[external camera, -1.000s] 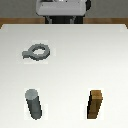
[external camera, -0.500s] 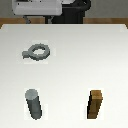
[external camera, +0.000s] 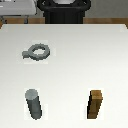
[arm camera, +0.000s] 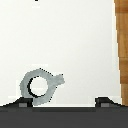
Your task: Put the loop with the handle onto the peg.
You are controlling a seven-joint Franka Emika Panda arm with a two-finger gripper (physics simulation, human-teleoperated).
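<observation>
Wrist view: hand (arm camera: 62,102) shows only as two dark fingertips at the frame edge, spread wide, nothing between them, empty. The loop (arm camera: 41,87) lies flat on the counter (arm camera: 75,40) close to one fingertip (arm camera: 21,103), well off the midline between the two, so the hand is not centred on it yet. Its stub handle points away from the hole toward the other fingertip, roughly across the gap.

Exterior view: hand itself not in shot; only the arm base at 12 o'clock and a grey arm link at the top-left corner. Loop (external camera: 37,51) sits at abt 10 o'clock from counter centre, handle sticking out at its own 8 o'clock. Peg (external camera: 34,104) stands upright at abt 7 o'clock, well apart from loop, nearly straight below it in frame. Wood block (external camera: 96,104) at 5 o'clock, away from both.

Judgement: next move needs a sideways shift to centre over the rim, then descent; the carry then runs from loop to peg.
</observation>
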